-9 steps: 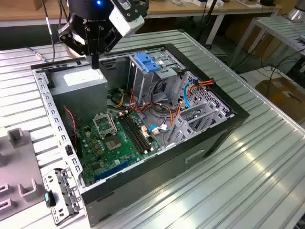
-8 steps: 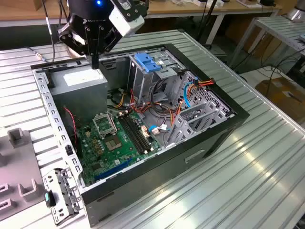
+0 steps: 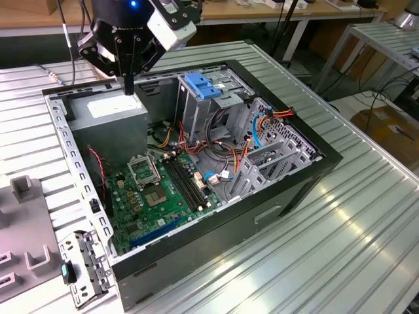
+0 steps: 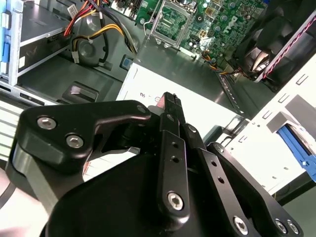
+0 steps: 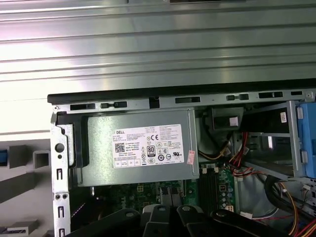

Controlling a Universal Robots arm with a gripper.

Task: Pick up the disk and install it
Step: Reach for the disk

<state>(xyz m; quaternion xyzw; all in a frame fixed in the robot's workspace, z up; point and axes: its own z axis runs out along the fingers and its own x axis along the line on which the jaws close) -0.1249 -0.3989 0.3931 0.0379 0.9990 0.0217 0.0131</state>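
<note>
Gripper point(image 3: 129, 85) pinched closed, holding nothing, hovering just above the power supply point(image 3: 108, 114) in the open case point(image 3: 196, 255) — can't tell where the disk lies — a good pick likely needs jaws opened wide, squared to disk edges.

Beneath me, the grey power-supply box point(image 5: 98, 163) carries a white sticker point(image 5: 148, 146) crowded with small black print, a barcode and round marks. A small red-and-white tag point(image 5: 191, 157) sits at that sticker's corner, its print too fine to make out.
</note>
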